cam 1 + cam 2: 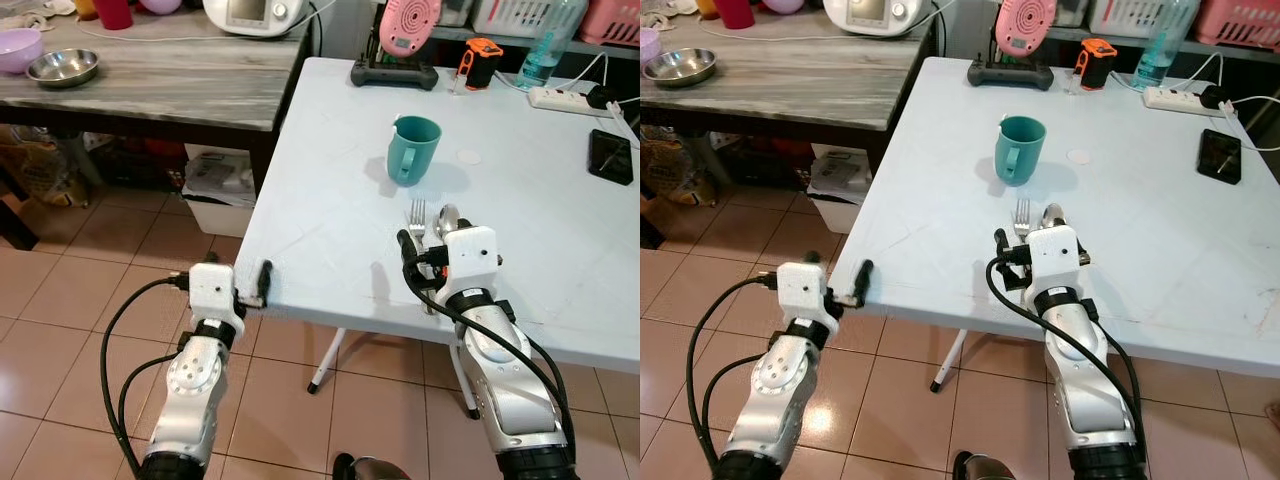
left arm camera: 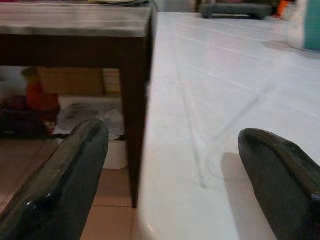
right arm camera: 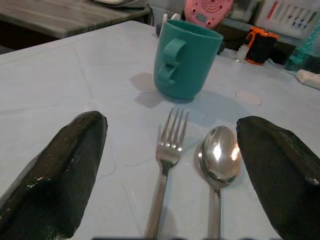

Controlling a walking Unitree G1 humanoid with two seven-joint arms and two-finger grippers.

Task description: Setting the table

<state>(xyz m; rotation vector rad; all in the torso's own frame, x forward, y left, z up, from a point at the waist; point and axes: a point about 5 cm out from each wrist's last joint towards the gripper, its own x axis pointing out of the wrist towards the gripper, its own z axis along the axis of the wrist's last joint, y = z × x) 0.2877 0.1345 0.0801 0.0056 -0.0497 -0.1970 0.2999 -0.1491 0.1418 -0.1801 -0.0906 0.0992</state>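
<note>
Right gripper point(image 3: 170, 165) hovers low over the white plastic desk point(image 1: 330, 220), jaws spread wide and empty, straddling a silver metal fork point(image 3: 167, 160) and silver metal spoon point(image 3: 218, 160) lying side by side. Just beyond them stands the teal ceramic mug point(image 1: 413, 149). Left gripper point(image 2: 175, 175) sits at the desk's near-left corner, jaws wide, holding nothing.

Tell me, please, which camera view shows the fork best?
The right wrist view: the fork lies close and sharp between the open right gripper fingers, beside the spoon. The eye views show only its tines; the left wrist view faces the table edge.
</note>
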